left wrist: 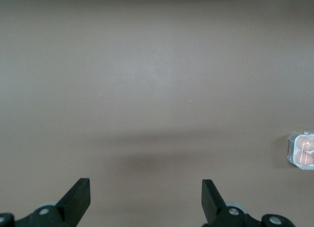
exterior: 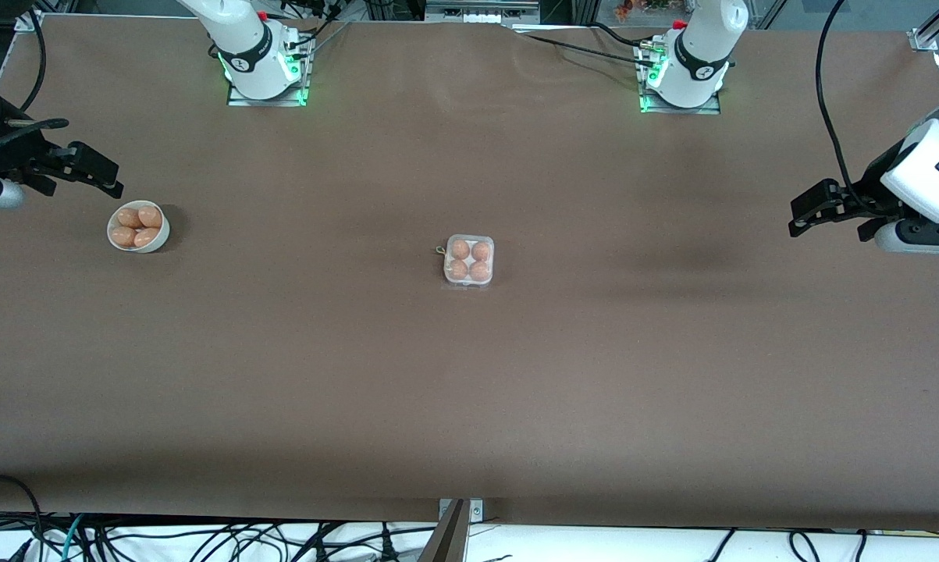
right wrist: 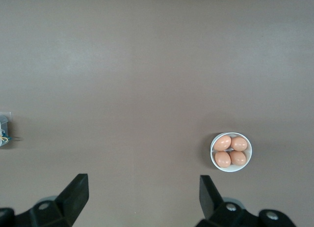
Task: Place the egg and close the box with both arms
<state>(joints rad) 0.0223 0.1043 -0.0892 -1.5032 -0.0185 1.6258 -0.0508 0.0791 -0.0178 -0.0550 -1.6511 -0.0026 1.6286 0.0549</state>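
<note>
The box (exterior: pixel 469 261) holds four eggs, lid seems closed; left gripper (exterior: pixel 809 212) and right gripper (exterior: pixel 94 173) wait with jaws open, so little seems left

**Matt brown desk, glossy plastic and smooth shells**

The desk (exterior: pixel 469 390) wears a matt brown covering, faintly grained and cloth-like, that throws back only a soft sheen. Under the open black fingers of the right hand (right wrist: pixel 142 195), themselves matt hard plastic, a bowl (right wrist: pixel 231 167) shows a smooth, glossy white surface; whether ceramic or plastic cannot be told. Its eggs (right wrist: pixel 230 150) look smooth, tan-orange and satin rather than shiny. Well off from the spread left hand (left wrist: pixel 146 197), equally matt black, the box (exterior: pixel 469 261) pairs a white tray with a clear, glossy plastic lid. Both arms (exterior: pixel 703 47) carry smooth, semi-gloss white shells with black bands.
</note>
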